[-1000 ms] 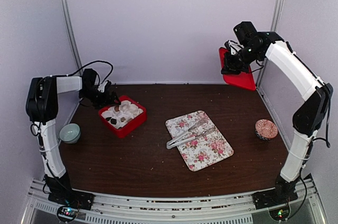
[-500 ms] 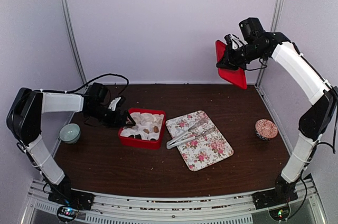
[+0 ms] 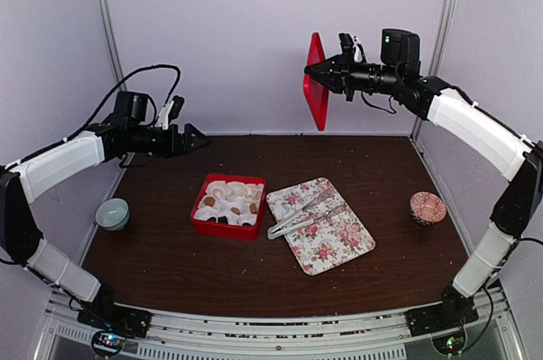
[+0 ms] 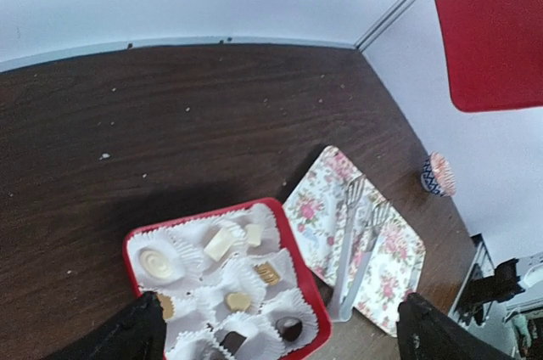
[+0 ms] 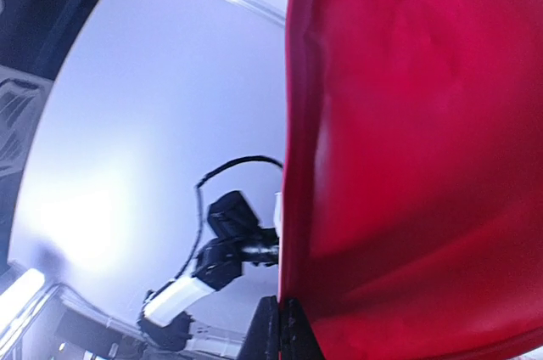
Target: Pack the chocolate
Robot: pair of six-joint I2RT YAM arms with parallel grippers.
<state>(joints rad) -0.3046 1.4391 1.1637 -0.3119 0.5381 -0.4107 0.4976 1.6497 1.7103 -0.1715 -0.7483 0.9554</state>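
A red box (image 3: 204, 226) lined with white paper cups stands left of centre on the table. Several small chocolates (image 3: 209, 201) lie in the cups, some tan, some dark. The left wrist view shows the box (image 4: 299, 256) and the chocolates (image 4: 238, 300) from above. My left gripper (image 3: 200, 138) hangs open and empty in the air behind and left of the box; its fingers (image 4: 140, 334) stand wide apart. My right gripper (image 3: 325, 75) is shut on the edge of a red lid (image 3: 316, 80), held upright high above the back of the table. The lid (image 5: 424, 165) fills the right half of the right wrist view.
A rose-printed tray (image 3: 339, 245) lies right of the box with white tongs (image 3: 301, 214) on it. A pale green bowl (image 3: 112, 213) sits at the left edge, a patterned bowl (image 3: 427, 207) at the right. Walls close the back and sides.
My left gripper pushed the box toward the centre, then let go and rose up and back to the left. My right arm swung the red lid leftward and turned it upright.
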